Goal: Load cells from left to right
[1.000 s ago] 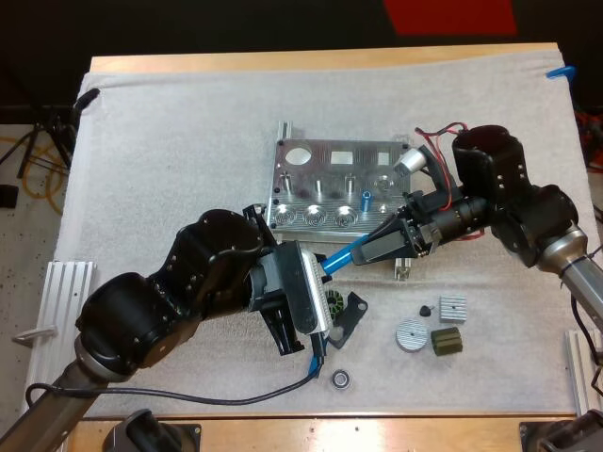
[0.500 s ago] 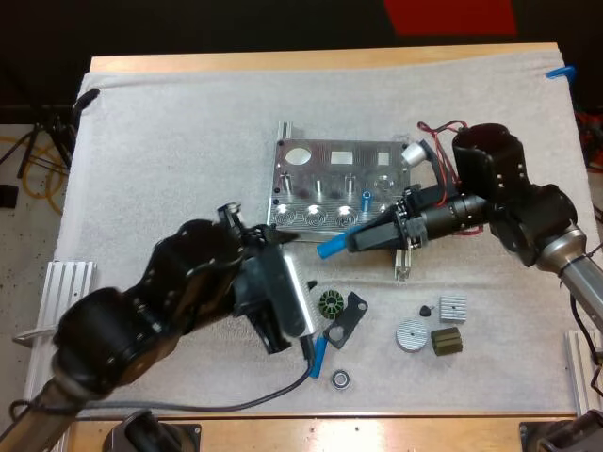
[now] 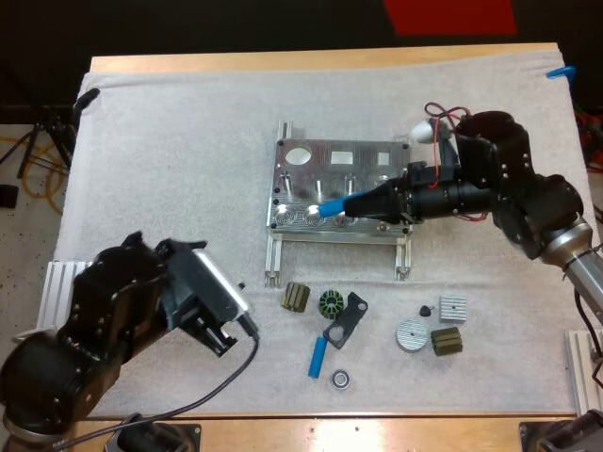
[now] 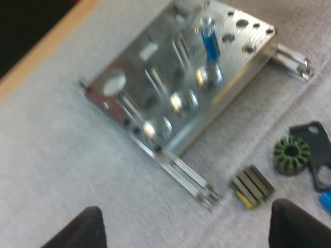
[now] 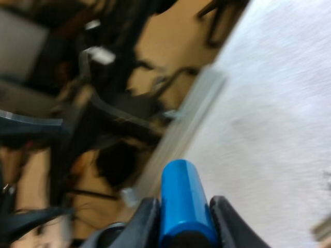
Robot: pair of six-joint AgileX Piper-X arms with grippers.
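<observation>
The metal fixture (image 3: pixel 325 155) sits mid-mat. My right gripper (image 3: pixel 377 201) is shut on a blue cylinder (image 3: pixel 334 204), whose tip hangs over the fixture's front row of round sockets. In the right wrist view that blue cylinder (image 5: pixel 181 201) is pinched between the two fingers (image 5: pixel 146 219). My left gripper (image 3: pixel 229 330) is open over bare mat to the fixture's lower left. In the left wrist view its fingers (image 4: pixel 88 227) stand wide apart with nothing between them, and the fixture (image 4: pixel 155 57) lies ahead with a blue cylinder (image 4: pixel 209 44) upright on it.
In front of the fixture lie a loose blue cylinder (image 3: pixel 317 358), a ribbed green block (image 3: pixel 296 298), a green toothed ring (image 3: pixel 330 303), a black bracket (image 3: pixel 347 318), a bearing (image 3: pixel 340 379), a silver disc (image 3: pixel 410 334), a finned piece (image 3: pixel 452 308) and an olive block (image 3: pixel 447 341).
My left arm has drawn back down and left, away from the fixture, uncovering the ribbed green block. My right gripper carried the blue cylinder up over the fixture's front row.
</observation>
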